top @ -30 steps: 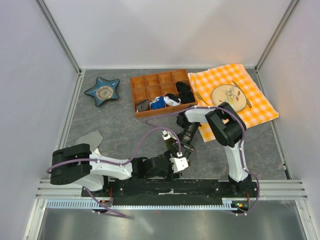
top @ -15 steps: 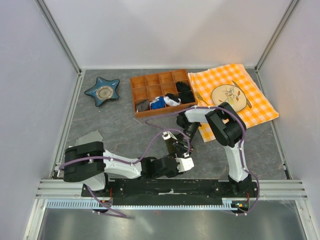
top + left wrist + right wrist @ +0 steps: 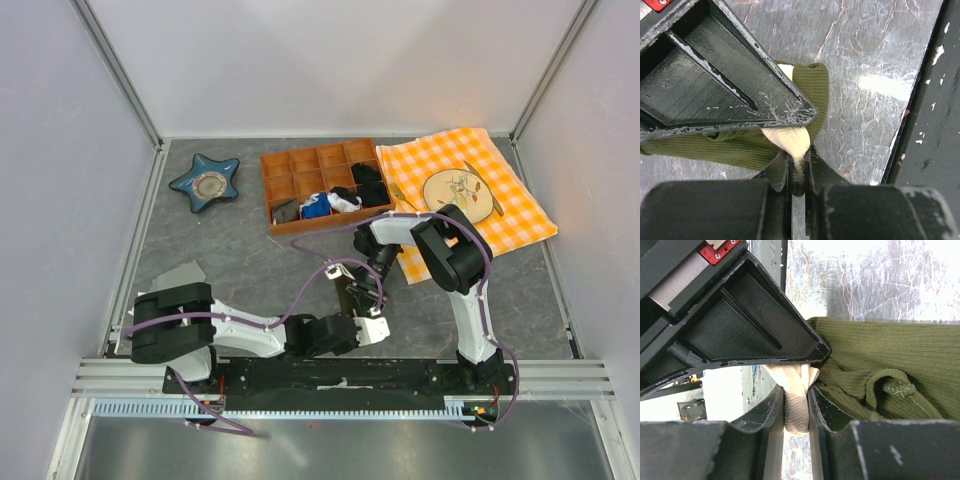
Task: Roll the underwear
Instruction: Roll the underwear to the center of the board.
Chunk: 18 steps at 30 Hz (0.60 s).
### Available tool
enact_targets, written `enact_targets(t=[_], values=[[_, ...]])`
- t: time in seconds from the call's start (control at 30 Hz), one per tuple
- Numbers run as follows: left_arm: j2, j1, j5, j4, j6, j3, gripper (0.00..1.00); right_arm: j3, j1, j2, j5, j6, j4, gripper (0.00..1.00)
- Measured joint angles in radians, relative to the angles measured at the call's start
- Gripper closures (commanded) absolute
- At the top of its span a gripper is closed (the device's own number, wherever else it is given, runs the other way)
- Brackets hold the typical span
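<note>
- Table point(image 3: 250, 262): grey stone-patterned surface; every item below rests on the table.
- Checked cloth point(image 3: 520, 212): orange and white, at the far right corner, with a round plate point(image 3: 452, 188) on it.
- Compartment tray point(image 3: 322, 227): wooden, far centre, just left of the checked cloth; black, blue and white small garments point(image 3: 335, 201) lie in its near-right compartments.
- Star-shaped dish point(image 3: 205, 183): blue, left of the tray and apart from it.
- Underwear point(image 3: 812, 92): olive-green ribbed cloth, bunched on the table at near centre, close to the dark base rail, between both grippers.
- Waistband point(image 3: 790, 141): cream, gathered into a fold at each gripper.
- Left gripper point(image 3: 797, 176): fingers closed tight on the waistband of the underwear.
- Right gripper point(image 3: 796, 407): fingers clamped on the waistband; green cloth lies just beside them.
</note>
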Motion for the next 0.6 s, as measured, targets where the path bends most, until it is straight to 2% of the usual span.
enact_targets(t=[0.27,0.4,0.6], values=[[-0.011,0.05,0.093,0.003,-0.045,-0.005,0.98,0.0,-0.002,0.0,-0.002,0.0,-0.008,0.6],[-0.023,0.1,0.187,0.003,-0.091,-0.013,0.98,0.0,-0.004,0.0,-0.01,0.0,-0.021,0.5],[-0.034,0.204,0.366,0.004,-0.183,-0.022,0.98,0.0,-0.021,-0.014,-0.016,0.0,-0.03,0.45]])
